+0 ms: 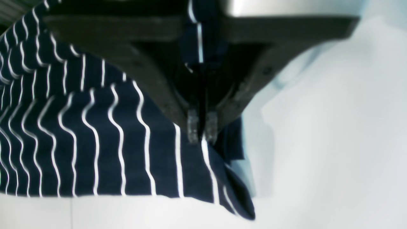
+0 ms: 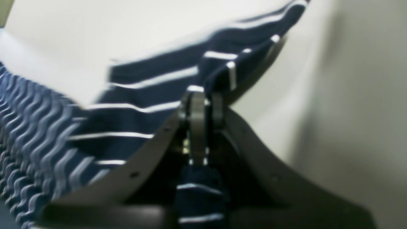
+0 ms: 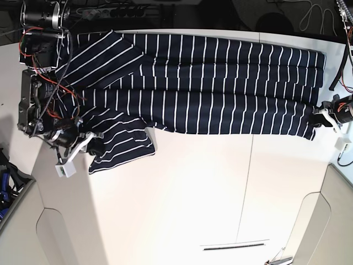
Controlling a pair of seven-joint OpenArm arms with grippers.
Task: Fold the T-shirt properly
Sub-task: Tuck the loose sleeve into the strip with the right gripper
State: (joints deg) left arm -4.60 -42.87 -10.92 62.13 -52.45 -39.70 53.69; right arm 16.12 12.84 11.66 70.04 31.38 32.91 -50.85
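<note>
The T-shirt (image 3: 209,83), dark navy with thin white stripes, lies stretched lengthwise along the far side of the white table (image 3: 193,193). At its right end my left gripper (image 3: 320,115) grips a corner of the fabric. The left wrist view shows that gripper (image 1: 202,132) shut, with striped T-shirt (image 1: 95,143) cloth pinched between its fingertips. At the left end a sleeve flap lies folded toward the front, and my right gripper (image 3: 91,144) is on its edge. In the right wrist view this gripper (image 2: 203,103) is shut on a fold of the T-shirt (image 2: 143,95).
Cables and dark equipment (image 3: 110,11) run along the table's back edge. A blue and black object (image 3: 6,176) sits off the table's left side. A seam (image 3: 245,187) runs across the tabletop in front of the shirt.
</note>
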